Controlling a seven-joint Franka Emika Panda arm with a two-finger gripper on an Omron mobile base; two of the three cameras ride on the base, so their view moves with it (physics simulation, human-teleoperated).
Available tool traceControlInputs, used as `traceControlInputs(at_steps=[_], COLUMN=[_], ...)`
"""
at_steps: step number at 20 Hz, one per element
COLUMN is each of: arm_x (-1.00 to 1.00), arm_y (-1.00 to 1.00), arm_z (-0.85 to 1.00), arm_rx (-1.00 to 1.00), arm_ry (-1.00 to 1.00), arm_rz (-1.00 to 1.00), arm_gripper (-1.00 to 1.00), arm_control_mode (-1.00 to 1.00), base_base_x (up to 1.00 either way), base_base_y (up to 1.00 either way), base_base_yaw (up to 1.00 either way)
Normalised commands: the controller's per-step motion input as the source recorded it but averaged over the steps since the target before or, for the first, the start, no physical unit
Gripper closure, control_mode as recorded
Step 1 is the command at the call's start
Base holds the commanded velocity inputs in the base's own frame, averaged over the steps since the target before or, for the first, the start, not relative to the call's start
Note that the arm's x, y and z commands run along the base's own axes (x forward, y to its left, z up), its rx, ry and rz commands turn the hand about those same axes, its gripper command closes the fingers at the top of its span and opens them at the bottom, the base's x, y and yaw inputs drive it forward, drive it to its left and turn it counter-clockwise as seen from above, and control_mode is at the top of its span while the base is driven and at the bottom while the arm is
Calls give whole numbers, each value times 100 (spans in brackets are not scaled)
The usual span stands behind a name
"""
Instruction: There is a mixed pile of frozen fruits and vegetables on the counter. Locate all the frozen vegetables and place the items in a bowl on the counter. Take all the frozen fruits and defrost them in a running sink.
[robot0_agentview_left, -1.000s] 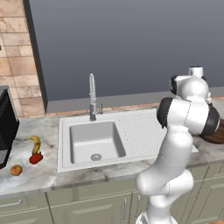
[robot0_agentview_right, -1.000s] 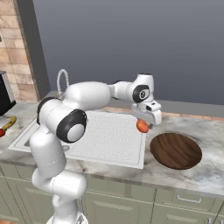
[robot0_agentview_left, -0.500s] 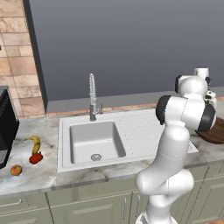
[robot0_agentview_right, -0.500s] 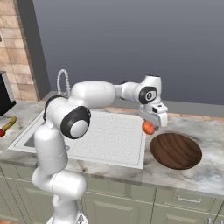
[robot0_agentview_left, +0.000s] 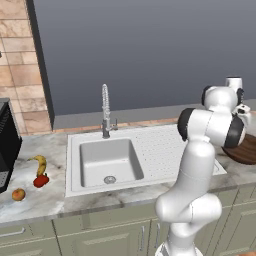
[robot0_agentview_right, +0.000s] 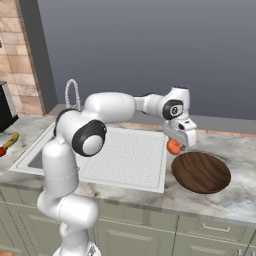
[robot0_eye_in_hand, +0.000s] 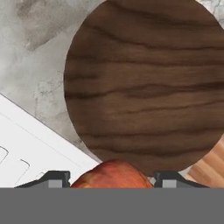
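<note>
We see the claw (robot0_agentview_right: 175, 145) gripping the orange-red apple (robot0_agentview_right: 173, 146) just above the wooden bowl's (robot0_agentview_right: 201, 172) near rim. Banana (robot0_agentview_left: 39, 163), red pepper (robot0_agentview_left: 41, 180) and small orange fruit (robot0_agentview_left: 18, 194) lie on the tabletop (robot0_agentview_left: 42, 200) left of the sink (robot0_agentview_left: 107, 161).

The counter (robot0_agentview_right: 235, 197) of pale marbled stone carries a wide dark wooden bowl (robot0_agentview_right: 201, 172) just beside and below the jaws. The white sink (robot0_agentview_left: 107, 161) is set into it to one side of the jaws. Well apart, past the sink, lie a banana (robot0_agentview_left: 40, 163), a red lumpy piece (robot0_agentview_left: 41, 180) and a small orange fruit (robot0_agentview_left: 18, 194).
</note>
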Motion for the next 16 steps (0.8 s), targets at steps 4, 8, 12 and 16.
traceControlInputs(at_steps=[4, 8, 12, 16], arm_x=[0, 0, 0, 0], arm_y=[-18, -16, -13, -11], arm_z=[-8, -8, -11, -14], arm_rx=[0, 0, 0, 0], arm_ry=[0, 0, 0, 0], arm_rz=[-3, -4, -4, -4], arm_gripper=[100, 100, 100, 100], arm_control_mode=[-100, -100, -100, -100], base_base_x=[0, 0, 0, 0], base_base_y=[0, 0, 0, 0], base_base_yaw=[0, 0, 0, 0])
